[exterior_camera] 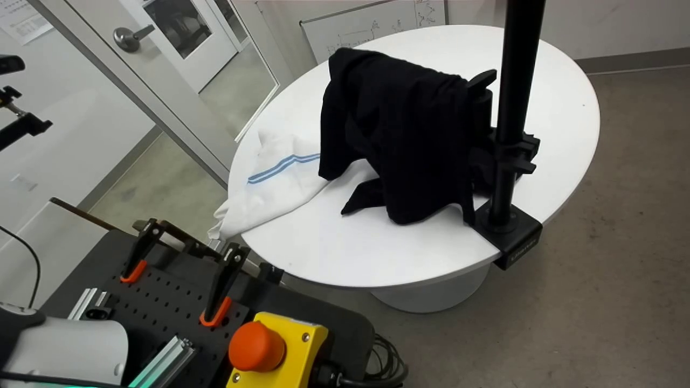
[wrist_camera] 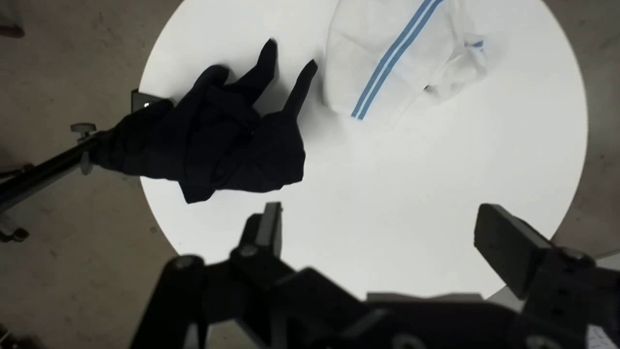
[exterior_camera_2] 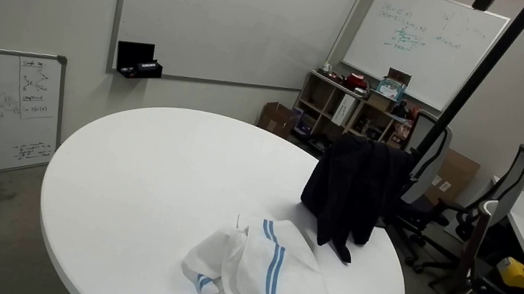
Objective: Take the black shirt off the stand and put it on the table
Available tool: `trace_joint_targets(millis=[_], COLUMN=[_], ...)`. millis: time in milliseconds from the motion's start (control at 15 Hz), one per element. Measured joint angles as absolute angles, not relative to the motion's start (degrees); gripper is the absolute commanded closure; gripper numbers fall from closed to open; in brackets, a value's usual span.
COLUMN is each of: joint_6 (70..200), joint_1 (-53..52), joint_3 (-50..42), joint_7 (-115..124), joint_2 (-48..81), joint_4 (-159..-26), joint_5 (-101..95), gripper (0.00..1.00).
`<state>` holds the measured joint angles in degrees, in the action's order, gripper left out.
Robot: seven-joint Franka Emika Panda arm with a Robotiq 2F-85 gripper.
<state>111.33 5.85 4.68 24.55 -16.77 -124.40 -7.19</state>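
The black shirt (exterior_camera: 404,134) hangs draped over the bar of the black stand, its lower ends reaching down to or near the white round table (exterior_camera: 350,258). The shirt also shows in an exterior view (exterior_camera_2: 356,189) and in the wrist view (wrist_camera: 232,150), left of centre. The stand's pole (exterior_camera: 515,97) rises at the table edge; its bar is mostly hidden under the shirt. My gripper (wrist_camera: 379,208) shows only in the wrist view. It is wide open and empty above the table (wrist_camera: 387,169). The shirt lies beyond its left finger in that view, apart from it.
A white cloth with blue stripes (exterior_camera_2: 292,285) lies crumpled on the table beside the shirt. A grey-black bench with clamps and a yellow box with an orange button (exterior_camera: 256,347) stands beside the table. Office chairs (exterior_camera_2: 433,143) and shelves (exterior_camera_2: 348,108) stand behind.
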Motion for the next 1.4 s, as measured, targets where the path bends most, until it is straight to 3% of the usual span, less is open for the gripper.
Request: trace_joint_targets(millis=[667,1400], joint_6=[127.2,142.5], joint_1=[9.9,10.3], joint_3=[-1.6,-8.6], joint_7=[30.4,41.7], joint_2=[-5.1,5.0], joint_4=[-125.4,-128.8], joint_5=[-19.1,-19.4], gripper=[0.0,0.0])
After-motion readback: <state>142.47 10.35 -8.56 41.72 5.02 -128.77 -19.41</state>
